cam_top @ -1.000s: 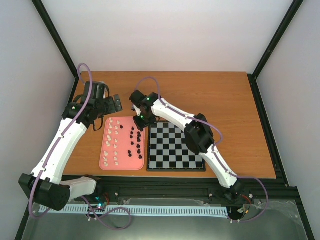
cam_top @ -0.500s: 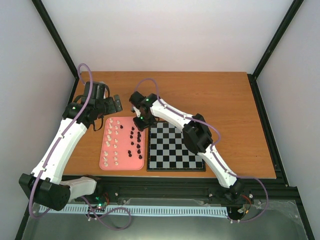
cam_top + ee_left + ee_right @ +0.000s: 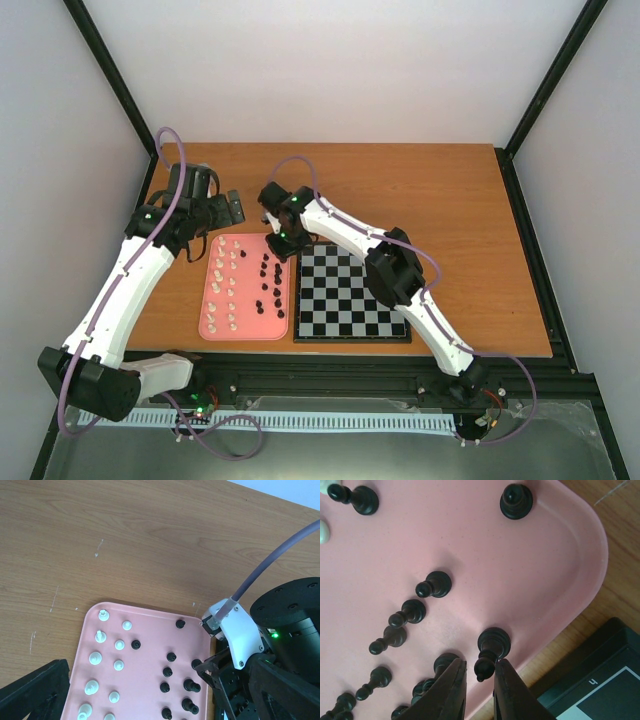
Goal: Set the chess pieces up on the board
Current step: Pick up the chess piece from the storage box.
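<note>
The chess pieces stand on a pink tray (image 3: 245,320): white ones (image 3: 228,275) in its left half, black ones (image 3: 268,285) in its right half. The checkered board (image 3: 352,300) lies just right of the tray, and I see no piece on it. My right gripper (image 3: 480,664) is down at the tray's far right corner, its narrowed jaws either side of the head of a black piece (image 3: 493,644). One finger touches it and a small gap shows at the other. My left gripper (image 3: 213,228) hovers wide open over the table behind the tray's far left end.
The right wrist view shows the tray's raised rim (image 3: 590,545) and the board's dark corner (image 3: 600,680) close beside the fingers. Other black pieces (image 3: 434,584) stand left of the right gripper. Bare wooden table (image 3: 450,200) stretches behind and to the right.
The right gripper's jaws have narrowed. The left arm has not moved.
</note>
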